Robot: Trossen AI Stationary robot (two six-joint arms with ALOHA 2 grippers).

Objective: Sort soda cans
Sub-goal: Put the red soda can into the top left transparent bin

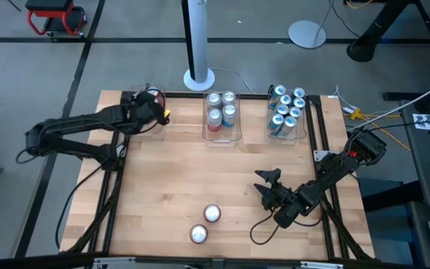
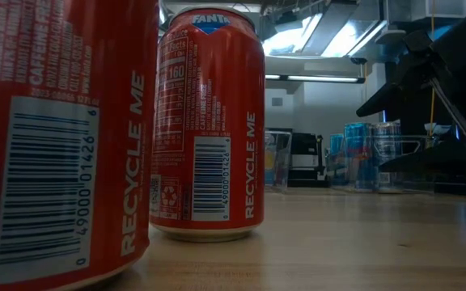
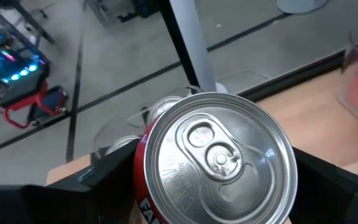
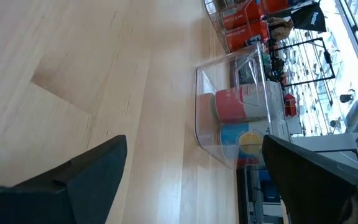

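Note:
My left gripper (image 1: pixel 151 109) is at the table's far left corner, shut on a red soda can (image 3: pixel 219 158) with a silver top. Behind it, the silver tops of two more cans (image 3: pixel 160 107) show in a clear bin (image 3: pixel 114 132). Two red cans (image 1: pixel 212 214) (image 1: pixel 198 234) stand upright on their bases near the table's near edge; they fill the low view (image 2: pixel 209 129). My right gripper (image 1: pixel 264 187) is open, low over the table to the right of these two cans, touching nothing. In its wrist view (image 4: pixel 194 162) it faces a clear bin of cans (image 4: pixel 238 112). My left gripper pinches the red can by its side wall just under the top rim (image 3: pixel 143 186), one finger (image 3: pixel 101 180) on each side. The can stands upright between the fingers, silver top up. Its bottom is hidden, so I cannot tell whether it rests on anything.
A clear bin of silver-and-red cans (image 1: pixel 222 116) sits at the far middle of the table. A clear bin of teal-blue cans (image 1: pixel 286 112) sits to its right. A white pole base (image 1: pixel 198 78) stands beyond the far edge. Bare wood lies across the table's middle.

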